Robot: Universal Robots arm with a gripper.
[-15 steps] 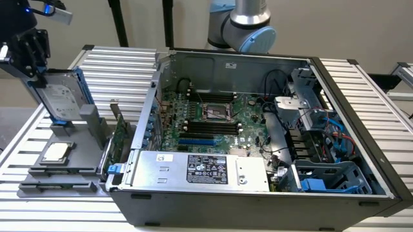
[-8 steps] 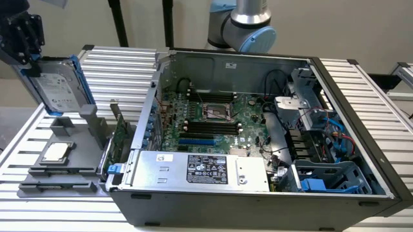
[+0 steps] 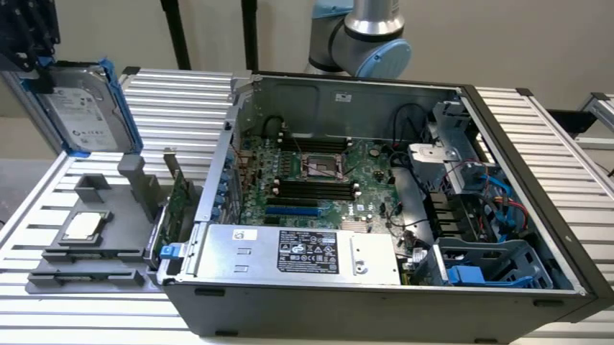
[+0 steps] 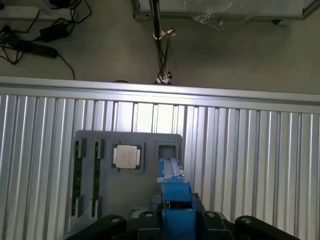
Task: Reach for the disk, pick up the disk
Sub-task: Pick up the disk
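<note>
Silver-grey, white-labelled and blue-framed, the disk [image 3: 82, 108] hangs upright in midair at the exterior view's left.

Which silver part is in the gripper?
The disk in its blue carrier, held upright by the gripper. The chip lies flat in the grey tray; the black-labelled box sits inside the computer case.

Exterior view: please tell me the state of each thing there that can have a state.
disk: upright, raised above the table, gripped near its top edge.
gripper: shut on the disk.
computer case: lying on its side, open, side cover off.
chip: lying flat in the grey tray.
</note>
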